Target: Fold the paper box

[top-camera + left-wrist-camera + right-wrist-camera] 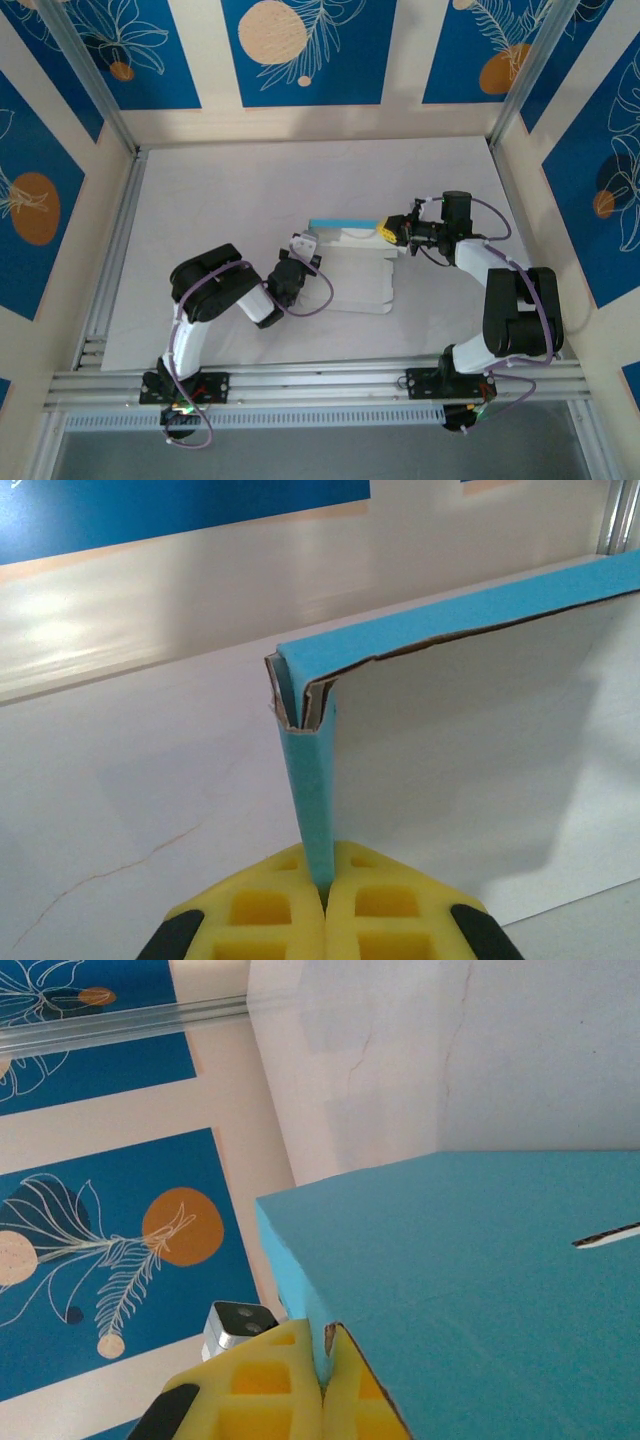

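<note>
At table (pixel 200 200) centre | left pincer (pixel 323 892) pinching paper box (pixel 470 770) flap | right pincer (pixel 325 1360) pinching its blue edge

The paper box (pixel 352 262) lies half-folded at mid-table; white inside, light-blue far wall raised.

The left arm (pixel 215 290) and right arm (pixel 515 315) are black-and-white links trailing purple cables (pixel 322 292); the left hand (pixel 324 895) and right hand (pixel 322 1380) carry yellow pads (pixel 265 905) with square pockets.

White tabletop (pixel 220 210), cream walls (pixel 210 60), blue floral panels (pixel 350 60), aluminium frame rails (pixel 320 378).
</note>
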Robot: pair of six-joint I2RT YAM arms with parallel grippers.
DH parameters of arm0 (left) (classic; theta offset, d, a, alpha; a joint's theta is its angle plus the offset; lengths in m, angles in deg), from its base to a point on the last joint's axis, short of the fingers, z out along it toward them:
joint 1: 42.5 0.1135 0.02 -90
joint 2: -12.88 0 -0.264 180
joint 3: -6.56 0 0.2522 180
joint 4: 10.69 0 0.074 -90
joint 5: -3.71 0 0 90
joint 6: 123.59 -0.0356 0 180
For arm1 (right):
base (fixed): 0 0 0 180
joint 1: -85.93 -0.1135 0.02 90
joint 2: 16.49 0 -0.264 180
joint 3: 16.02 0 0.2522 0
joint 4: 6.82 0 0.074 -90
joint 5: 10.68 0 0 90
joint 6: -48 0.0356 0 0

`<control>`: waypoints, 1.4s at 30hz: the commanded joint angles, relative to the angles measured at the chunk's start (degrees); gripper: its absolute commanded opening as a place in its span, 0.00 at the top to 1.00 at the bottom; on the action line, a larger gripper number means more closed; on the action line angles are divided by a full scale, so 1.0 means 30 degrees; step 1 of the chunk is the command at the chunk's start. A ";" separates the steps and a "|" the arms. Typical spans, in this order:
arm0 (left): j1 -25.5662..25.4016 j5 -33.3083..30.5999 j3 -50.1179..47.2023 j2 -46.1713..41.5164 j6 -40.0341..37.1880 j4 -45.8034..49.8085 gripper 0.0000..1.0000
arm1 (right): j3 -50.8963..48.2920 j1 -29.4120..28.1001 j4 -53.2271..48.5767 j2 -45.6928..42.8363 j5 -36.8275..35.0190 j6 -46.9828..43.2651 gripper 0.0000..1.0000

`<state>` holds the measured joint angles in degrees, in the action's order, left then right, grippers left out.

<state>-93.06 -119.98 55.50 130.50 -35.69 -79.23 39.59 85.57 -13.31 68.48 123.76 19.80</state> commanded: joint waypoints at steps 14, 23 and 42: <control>-0.0430 -0.0957 -0.0062 0.1126 -0.0090 0.0591 1.00 | 0.1239 -0.0714 -0.5792 -0.0953 -0.3737 -0.2607 0.93; -0.0430 -0.1426 0.0052 0.1806 0.0095 0.0600 1.00 | 0.3420 -0.0847 -0.9863 -0.3000 -0.5356 -0.4189 0.47; -0.0430 -0.1792 -0.0091 0.1492 0.0263 0.0598 1.00 | 0.1908 -0.4509 -1.5742 -0.5867 -1.3356 -0.7003 0.88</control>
<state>-93.92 -123.29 56.39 133.10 -35.45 -82.71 47.65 72.79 -59.23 48.22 88.84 0.92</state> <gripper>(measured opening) 0.044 0.122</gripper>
